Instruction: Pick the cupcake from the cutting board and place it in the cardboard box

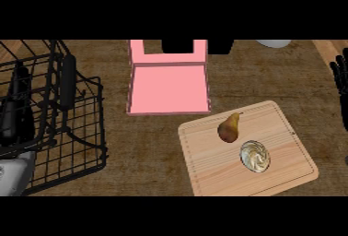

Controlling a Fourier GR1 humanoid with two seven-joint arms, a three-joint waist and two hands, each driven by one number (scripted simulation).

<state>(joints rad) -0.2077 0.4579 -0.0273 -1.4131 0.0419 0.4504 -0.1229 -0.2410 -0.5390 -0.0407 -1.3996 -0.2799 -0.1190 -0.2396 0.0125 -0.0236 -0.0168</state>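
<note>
A cupcake (254, 156) with pale swirled frosting sits on the wooden cutting board (285, 177) at the lower right of the counter. Just up and left of it on the same board lies a brown-green pear (229, 127). The pink open box (168, 87), lid flap standing at its far side, lies above the board near the counter's middle. My right hand (340, 76) shows at the right edge, fingers straight and upward, well apart from the board and holding nothing. The left hand shows at the left edge, by the basket.
A black wire basket (51, 124) fills the left side of the counter. A white object (274, 43) and dark shapes (220, 46) stand along the far edge. Brown countertop lies between the basket, box and board.
</note>
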